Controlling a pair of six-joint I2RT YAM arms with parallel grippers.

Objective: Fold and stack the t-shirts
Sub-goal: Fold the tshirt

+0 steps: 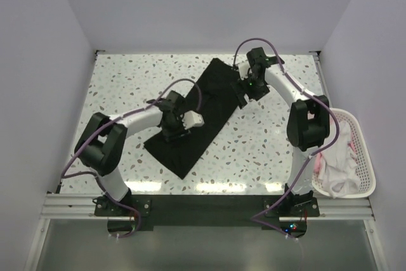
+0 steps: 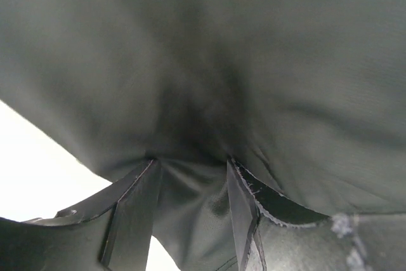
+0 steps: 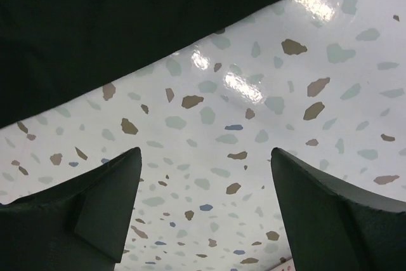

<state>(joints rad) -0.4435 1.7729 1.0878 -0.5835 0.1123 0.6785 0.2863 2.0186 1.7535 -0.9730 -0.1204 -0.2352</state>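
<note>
Right gripper [image 3: 206, 157]: jaws spread wide, bare speckled table [image 3: 266, 112] between them and ahead to its right, so there is an open run that way. The black t-shirt [image 3: 95, 23] edge crosses just ahead on its left (cloth lies flat, a low obstacle). Left gripper [image 2: 191, 168]: no free gap, fabric is bunched between the closed-in fingers [image 2: 130, 214] and fills everything ahead, with a sliver of bright table only at its lower left. White basket [image 1: 358, 138] sits well apart from the right gripper, back beyond that arm's own elbow [image 1: 307, 122].
</note>
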